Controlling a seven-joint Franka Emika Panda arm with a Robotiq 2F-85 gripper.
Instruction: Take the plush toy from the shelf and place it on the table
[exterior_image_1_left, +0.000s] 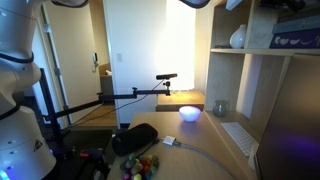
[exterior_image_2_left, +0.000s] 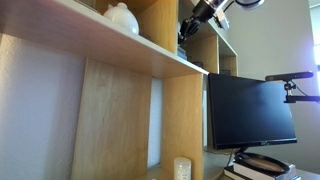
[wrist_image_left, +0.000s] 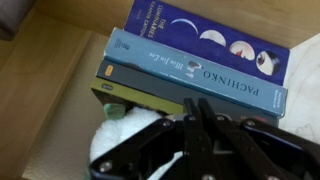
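In the wrist view the plush toy (wrist_image_left: 122, 140) shows as a fluffy white mass with a greenish patch. It lies on the pale-wood shelf (wrist_image_left: 50, 90) against a stack of books (wrist_image_left: 190, 70). My gripper (wrist_image_left: 200, 108) hangs over the toy's right side, its two black fingers pressed together with nothing between them. In both exterior views the gripper (exterior_image_1_left: 196, 3) (exterior_image_2_left: 200, 15) is up at the top compartment of the shelf (exterior_image_1_left: 270, 60) (exterior_image_2_left: 120, 60); the toy is hidden there. The table (exterior_image_1_left: 215, 145) lies below.
A white vase (exterior_image_1_left: 238, 38) (exterior_image_2_left: 122, 15) stands on the shelf. On the table are a glowing bowl (exterior_image_1_left: 189, 113), a glass (exterior_image_1_left: 220, 107), a keyboard (exterior_image_1_left: 238, 135) and a black pouch (exterior_image_1_left: 135, 138). A monitor (exterior_image_2_left: 250, 105) stands over stacked books (exterior_image_2_left: 262, 165).
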